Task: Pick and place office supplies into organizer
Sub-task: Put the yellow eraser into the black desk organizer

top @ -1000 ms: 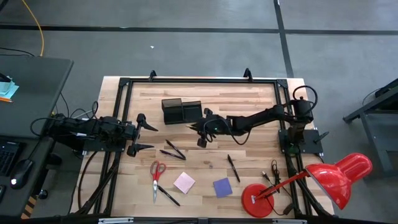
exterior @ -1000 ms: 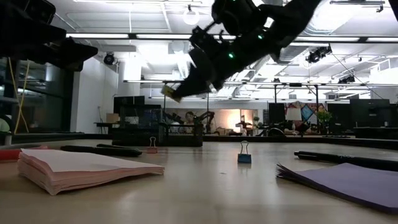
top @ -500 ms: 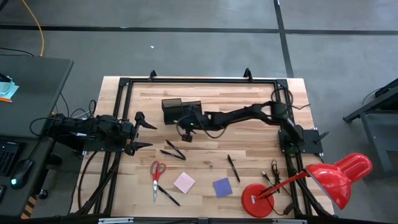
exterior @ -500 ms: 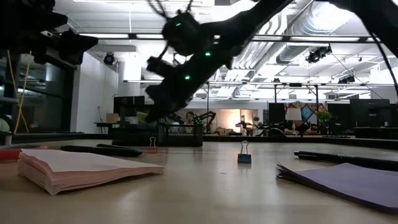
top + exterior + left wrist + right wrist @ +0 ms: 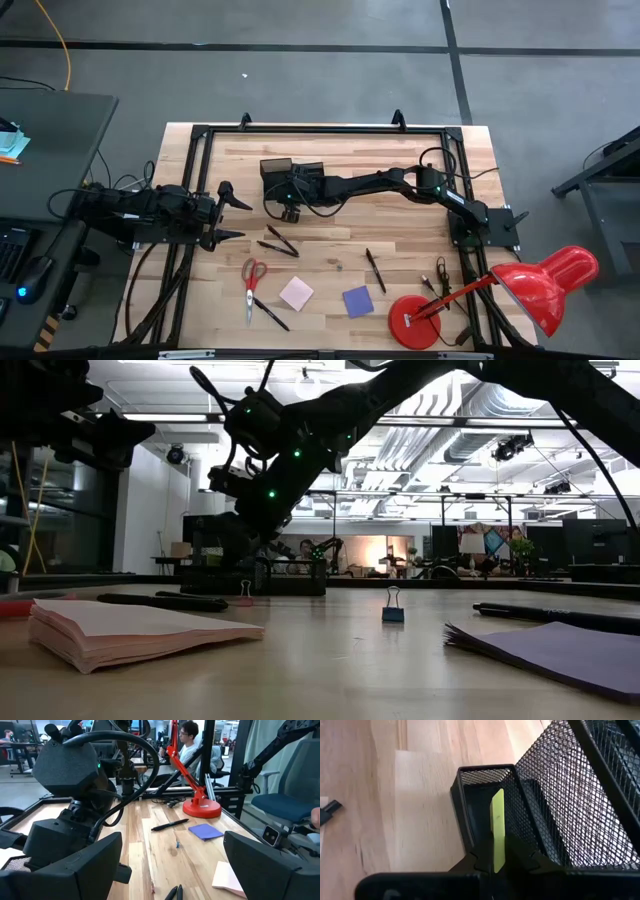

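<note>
Two arms in view, right one at the organizer with a yellow-green pad

Right gripper (image 5: 289, 207) reaches far across the table (image 5: 400, 165), arm stretched out over the black mesh organizer (image 5: 292, 177) near the far edge. Fingers clamped on a thin yellow-green pad (image 5: 497, 836), held edge-on; in the right wrist view the pad stands just above a small open mesh compartment of the organizer (image 5: 485, 805), not yet inside as far as can be told. Left gripper (image 5: 232, 219) waits at the left side of the table, fingers spread wide, nothing between them.

On the near half of the table: red-handled scissors (image 5: 251, 283), pink pad (image 5: 296, 293) beside them, purple pad (image 5: 358, 301) just right of that. Black pens: a pair (image 5: 279, 244) in front of the left gripper, one (image 5: 375, 270) mid-table, one (image 5: 269, 314) below the scissors. Red desk lamp (image 5: 500, 290) at the near right corner. Low view shows the pink pad (image 5: 130, 630) on the left, the purple pad (image 5: 560, 650) on the right, and a small binder clip (image 5: 392, 608) between them, farther back.
</note>
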Motion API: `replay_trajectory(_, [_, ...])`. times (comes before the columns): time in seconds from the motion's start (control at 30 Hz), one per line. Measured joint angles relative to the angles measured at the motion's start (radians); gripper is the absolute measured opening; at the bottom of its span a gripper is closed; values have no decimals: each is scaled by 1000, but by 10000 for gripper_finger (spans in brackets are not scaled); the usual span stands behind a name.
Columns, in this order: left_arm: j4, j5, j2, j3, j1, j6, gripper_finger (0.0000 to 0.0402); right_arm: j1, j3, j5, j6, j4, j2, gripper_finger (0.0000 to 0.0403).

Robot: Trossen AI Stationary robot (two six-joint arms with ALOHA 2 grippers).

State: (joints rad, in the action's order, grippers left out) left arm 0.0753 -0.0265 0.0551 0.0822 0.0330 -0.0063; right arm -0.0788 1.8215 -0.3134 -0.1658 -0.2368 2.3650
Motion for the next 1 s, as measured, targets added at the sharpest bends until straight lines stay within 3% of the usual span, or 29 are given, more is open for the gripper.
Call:
replay_trajectory(0.2, [0,0,0,0,0,0,335,0,-1,3,10,-16,-1,32])
replay_trajectory(0.53, [2,0,0,0,0,1,335,-1,-2,-46,27,-13,-3,150])
replay_trajectory(0.7, [4,0,0,0,0,1,335,0,-4,12,38,-26,-17,187])
replay_trajectory(0.9, [5,0,0,0,0,2,335,0,2,0,57,-26,-19,201])
replay_trajectory(1.0, [5,0,0,0,0,2,335,-1,4,77,93,-27,-19,196])
